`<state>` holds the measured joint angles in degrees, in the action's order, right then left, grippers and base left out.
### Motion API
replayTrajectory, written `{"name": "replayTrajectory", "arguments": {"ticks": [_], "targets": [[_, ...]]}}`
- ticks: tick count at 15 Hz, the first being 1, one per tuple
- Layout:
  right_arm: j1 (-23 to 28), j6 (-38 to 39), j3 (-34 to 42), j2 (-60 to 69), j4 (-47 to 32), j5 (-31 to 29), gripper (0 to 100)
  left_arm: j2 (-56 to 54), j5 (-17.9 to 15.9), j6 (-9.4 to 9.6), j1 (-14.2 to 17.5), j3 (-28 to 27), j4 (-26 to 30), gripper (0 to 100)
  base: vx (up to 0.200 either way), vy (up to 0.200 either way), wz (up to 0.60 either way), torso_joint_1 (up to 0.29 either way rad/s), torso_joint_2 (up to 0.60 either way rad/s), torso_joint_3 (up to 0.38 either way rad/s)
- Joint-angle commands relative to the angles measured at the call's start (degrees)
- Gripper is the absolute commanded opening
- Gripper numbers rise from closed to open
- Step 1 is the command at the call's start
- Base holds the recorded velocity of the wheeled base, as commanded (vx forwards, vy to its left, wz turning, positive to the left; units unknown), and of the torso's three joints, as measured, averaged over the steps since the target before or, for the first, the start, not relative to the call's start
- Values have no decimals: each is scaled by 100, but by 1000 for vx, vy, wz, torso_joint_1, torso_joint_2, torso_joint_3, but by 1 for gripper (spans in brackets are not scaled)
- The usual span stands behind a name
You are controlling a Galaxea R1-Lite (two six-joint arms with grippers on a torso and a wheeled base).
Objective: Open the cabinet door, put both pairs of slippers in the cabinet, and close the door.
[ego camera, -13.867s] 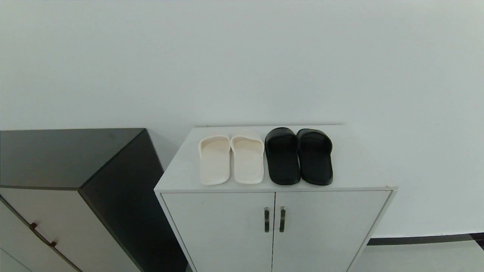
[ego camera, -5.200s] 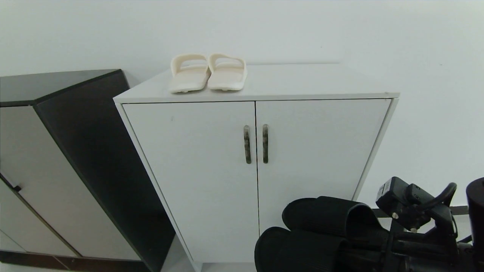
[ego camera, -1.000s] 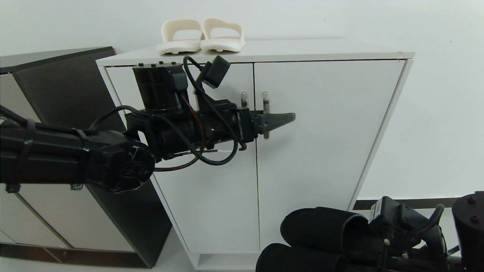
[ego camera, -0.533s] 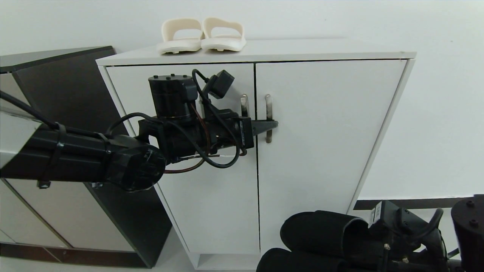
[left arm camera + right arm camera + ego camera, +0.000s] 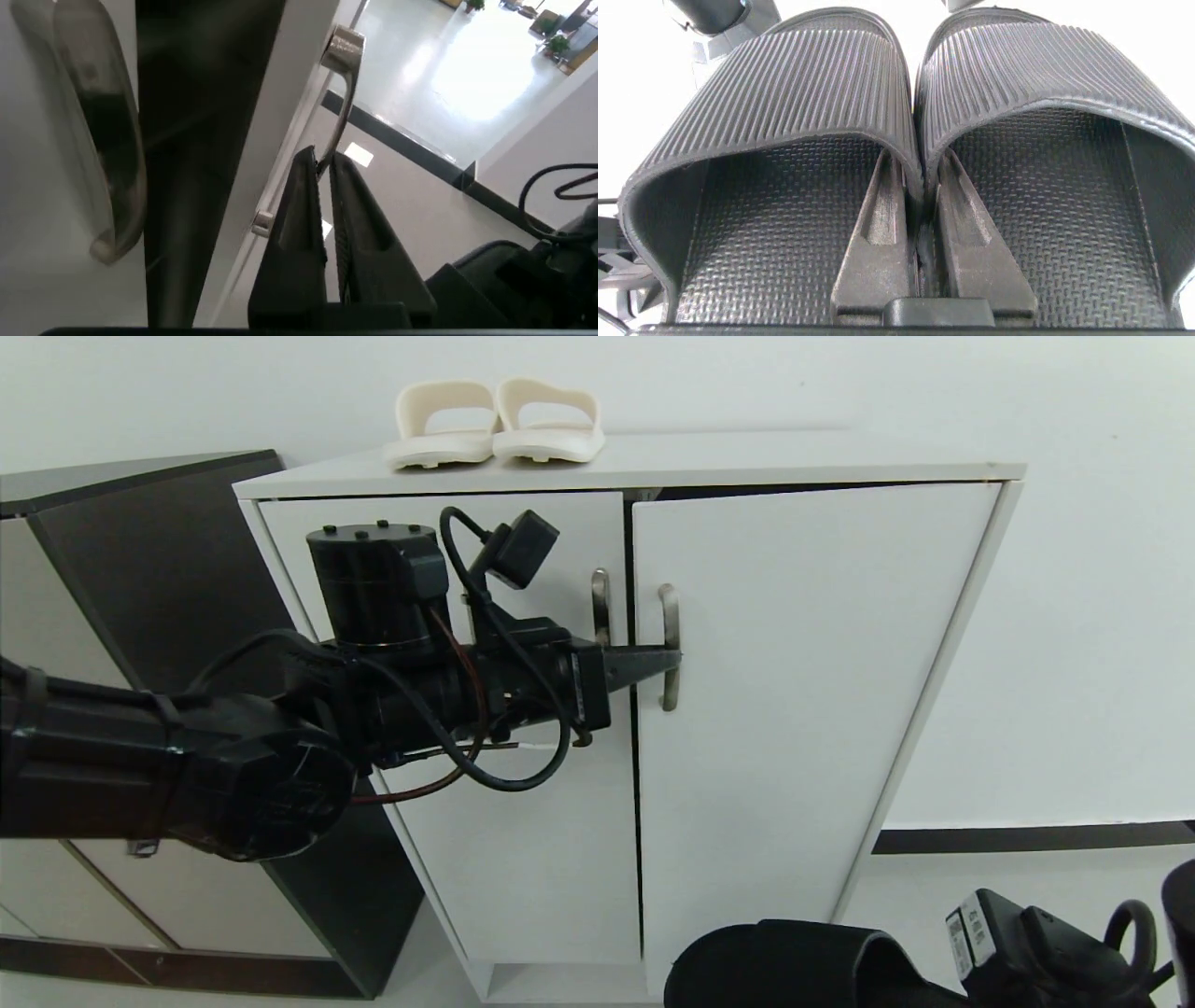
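Cabinet door on the right (image 5: 803, 709), a flat white panel of the white 2-door cabinet (image 5: 840, 462), stands slightly ajar. A dark gap shows along its top edge and between it and the left door (image 5: 523, 840), which sits flush.

Each door carries 1 vertical curved metal handle. The left handle (image 5: 598, 602) (image 5: 103, 159) and the right handle (image 5: 668, 607) (image 5: 341, 93) lie just beside each other at the centre line.

Left tool (image 5: 667, 660) (image 5: 324, 163): extended level across the left door, jaws closed on the lower part of the right handle.

Pair of cream moulded slippers (image 5: 551, 446): resting side by side, touching, on the cabinet's top surface near its left rear corner.

Pair of black ribbed rubber slippers (image 5: 794, 961) (image 5: 813, 112): held low in front of the cabinet, below the right door.

Right tool (image 5: 918, 163): 1 finger inside each black slipper, jaws pinched together on the 2 adjoining strap walls.

Tall dark cabinet (image 5: 187, 541): stands just beside the white cabinet, on its left.
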<state>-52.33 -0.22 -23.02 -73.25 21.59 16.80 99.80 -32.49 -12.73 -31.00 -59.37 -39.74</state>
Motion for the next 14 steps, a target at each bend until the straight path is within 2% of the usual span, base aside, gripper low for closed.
{"name": "replayTrajectory", "arguments": {"ticks": [1, 3, 5, 11, 14], "targets": [[-5, -4, 16, 48, 12, -1, 0, -409, -3, -2, -73, 312, -7, 0, 0, 0, 0, 0, 0, 0], [-5, -4, -10, 30, 21, 8, 0, -963, -3, 16, -134, 778, -7, 0, 0, 0, 0, 0, 0, 0], [-5, -4, -10, 39, 21, 8, 0, -1253, -3, -2, -126, 901, 1, 0, 0, 0, 0, 0, 0, 0], [-5, 4, -63, 39, 21, 8, 0, -813, 14, -46, 437, 435, -174, 0, 0, 0, 0, 0, 0, 0], [-5, 4, -63, 48, 21, 25, 0, -269, 14, -116, 490, 48, -491, 0, 0, 0, 0, 0, 0, 0]]}}
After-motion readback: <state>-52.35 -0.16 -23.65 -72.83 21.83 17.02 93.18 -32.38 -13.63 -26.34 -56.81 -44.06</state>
